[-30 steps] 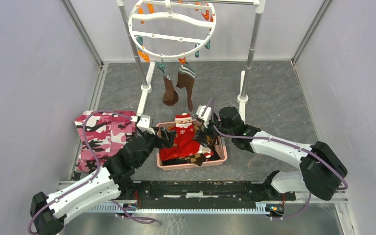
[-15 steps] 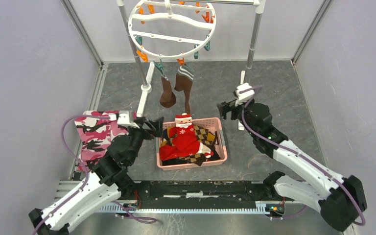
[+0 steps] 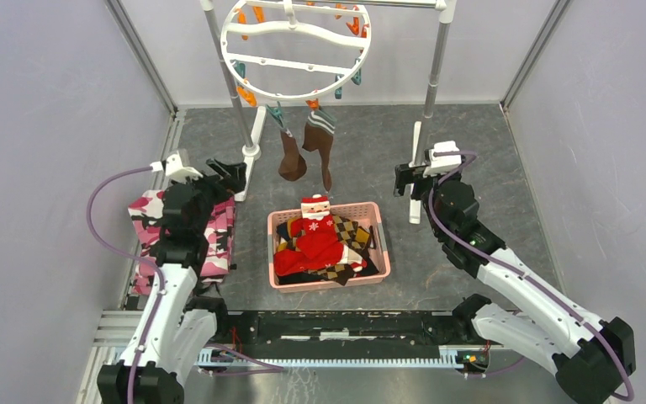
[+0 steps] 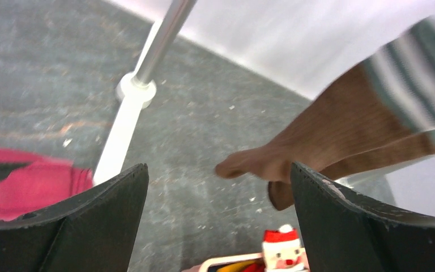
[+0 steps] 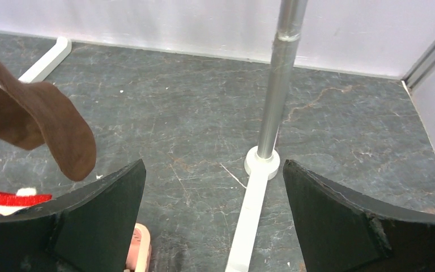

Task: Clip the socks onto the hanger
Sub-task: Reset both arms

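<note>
Robot lab test cell, not a home. Plain pale walls [image 3: 42, 126] in aluminium framing [image 3: 145, 63] box in a grey stone-look tabletop [image 3: 488, 143]. Left arm [image 3: 172, 286] and right arm [image 3: 513, 278] are bolted to a metal rail [image 3: 345, 324] at the near edge, with purple cables [image 3: 90, 210] looping loose. Laundry items look staged: hanger [image 3: 294, 64] on a pole rack [image 3: 435, 76], pink basket [image 3: 385, 252].

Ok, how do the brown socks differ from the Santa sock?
The brown socks hang clipped to the hanger; the Santa sock lies in the pink basket. The brown socks are plain with a striped cuff; the Santa sock is red with a figure. Neither is in the open left pincer or right pincer.
</note>
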Tool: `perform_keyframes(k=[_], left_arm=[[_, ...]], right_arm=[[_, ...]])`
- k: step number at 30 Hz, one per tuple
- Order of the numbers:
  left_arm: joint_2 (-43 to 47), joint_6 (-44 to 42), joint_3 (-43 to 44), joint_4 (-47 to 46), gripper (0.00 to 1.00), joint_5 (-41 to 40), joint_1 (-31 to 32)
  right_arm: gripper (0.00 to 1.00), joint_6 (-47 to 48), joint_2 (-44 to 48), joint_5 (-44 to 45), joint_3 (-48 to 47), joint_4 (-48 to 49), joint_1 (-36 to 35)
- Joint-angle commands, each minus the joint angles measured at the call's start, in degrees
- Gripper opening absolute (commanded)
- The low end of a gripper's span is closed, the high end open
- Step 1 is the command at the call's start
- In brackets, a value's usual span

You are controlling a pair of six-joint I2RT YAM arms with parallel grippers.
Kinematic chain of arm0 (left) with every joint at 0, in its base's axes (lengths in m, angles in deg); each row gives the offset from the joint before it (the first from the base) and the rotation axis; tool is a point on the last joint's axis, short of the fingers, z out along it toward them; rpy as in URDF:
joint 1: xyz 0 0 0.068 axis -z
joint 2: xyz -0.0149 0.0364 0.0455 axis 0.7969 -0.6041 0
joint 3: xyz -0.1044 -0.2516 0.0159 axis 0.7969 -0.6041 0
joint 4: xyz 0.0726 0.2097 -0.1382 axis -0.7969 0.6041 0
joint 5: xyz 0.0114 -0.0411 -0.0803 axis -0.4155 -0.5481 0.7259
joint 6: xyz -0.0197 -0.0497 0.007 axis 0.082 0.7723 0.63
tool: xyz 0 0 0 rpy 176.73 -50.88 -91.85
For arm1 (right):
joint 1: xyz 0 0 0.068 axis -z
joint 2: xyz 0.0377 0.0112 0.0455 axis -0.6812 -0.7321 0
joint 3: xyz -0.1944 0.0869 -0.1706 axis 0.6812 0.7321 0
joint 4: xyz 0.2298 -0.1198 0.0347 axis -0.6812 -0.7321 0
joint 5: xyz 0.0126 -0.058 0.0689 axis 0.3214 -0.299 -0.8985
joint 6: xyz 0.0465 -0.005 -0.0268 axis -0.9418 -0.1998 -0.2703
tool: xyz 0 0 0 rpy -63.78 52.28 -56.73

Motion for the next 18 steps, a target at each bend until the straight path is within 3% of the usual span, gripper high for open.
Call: perform_keyframes(k=[1, 8, 14, 18], left_arm=[[1.33, 0.14, 7.78, -0.57, 1.00, 7.36, -0.97], [3.57, -4.41, 12.73, 6.06, 1.00, 6.99, -0.92], [4.53, -6.37, 14.24, 8.97, 1.00, 8.05, -0.92], [4.83, -6.57, 13.62, 9.07, 1.00, 8.75, -0.94]], right_arm=[[0.98, -2.61, -1.32, 6.60, -6.48, -2.74, -0.08], [0.98, -4.53, -7.35, 9.97, -15.12, -11.99, -0.10], [0.98, 0.91, -3.43, 1.04, -10.83, -4.96, -0.04], [0.98, 1.04, -3.64, 0.86, -11.26, -4.24, -0.10]])
